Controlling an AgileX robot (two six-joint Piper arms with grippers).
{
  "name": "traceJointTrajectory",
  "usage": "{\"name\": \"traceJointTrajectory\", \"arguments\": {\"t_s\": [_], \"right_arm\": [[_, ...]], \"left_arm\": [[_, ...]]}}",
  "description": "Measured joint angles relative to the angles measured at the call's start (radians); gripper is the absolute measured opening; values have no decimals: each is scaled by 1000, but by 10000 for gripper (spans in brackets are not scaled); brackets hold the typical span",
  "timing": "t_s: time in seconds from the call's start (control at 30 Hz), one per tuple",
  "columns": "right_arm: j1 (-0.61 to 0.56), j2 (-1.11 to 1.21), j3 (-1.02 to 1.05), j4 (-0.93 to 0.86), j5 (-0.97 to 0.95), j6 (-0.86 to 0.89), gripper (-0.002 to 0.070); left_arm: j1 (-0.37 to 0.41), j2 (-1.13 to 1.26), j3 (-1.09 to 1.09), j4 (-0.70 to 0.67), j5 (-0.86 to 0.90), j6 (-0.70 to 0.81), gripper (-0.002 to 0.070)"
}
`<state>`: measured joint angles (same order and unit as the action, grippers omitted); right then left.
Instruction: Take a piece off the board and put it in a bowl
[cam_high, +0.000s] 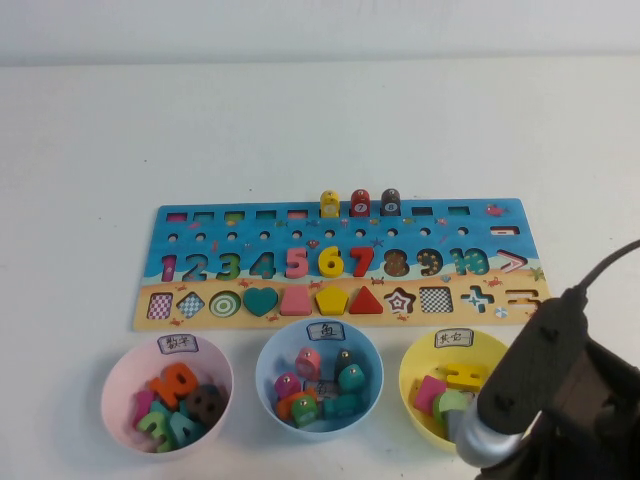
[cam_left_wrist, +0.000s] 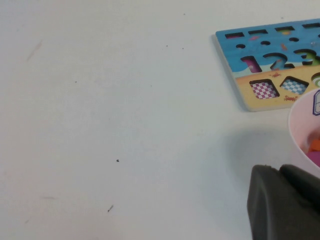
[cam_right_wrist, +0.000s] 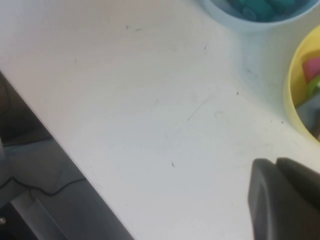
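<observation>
Black right gripper (cam_right_wrist: 285, 200) (jaws shut), left gripper (cam_left_wrist: 282, 202) parked

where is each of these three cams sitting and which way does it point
high: raised on the robot's side, angled down at the board and three bowls; right arm at lower right.
left wrist: over bare table by the pink bowl and board corner; left pincer shows dark.
right wrist: near the table's front edge by the yellow bowl; right pincer shut, empty.
shared: high and left wrist both show board and pink bowl.
</observation>
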<state>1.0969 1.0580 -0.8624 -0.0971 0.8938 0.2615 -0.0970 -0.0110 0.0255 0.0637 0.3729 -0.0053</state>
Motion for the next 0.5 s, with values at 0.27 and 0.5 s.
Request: {"name": "traceJointTrajectory", "arguments": {"t_s": [0.27, 0.5], "right_arm": [[0, -3, 72, 7, -22, 0, -16], [-87, -40, 185, 9, -135, 0, -16]], "left_arm": [[0, 0, 0, 0, 0, 0, -3], [0, 0, 0, 0, 0, 0, -3]]}}
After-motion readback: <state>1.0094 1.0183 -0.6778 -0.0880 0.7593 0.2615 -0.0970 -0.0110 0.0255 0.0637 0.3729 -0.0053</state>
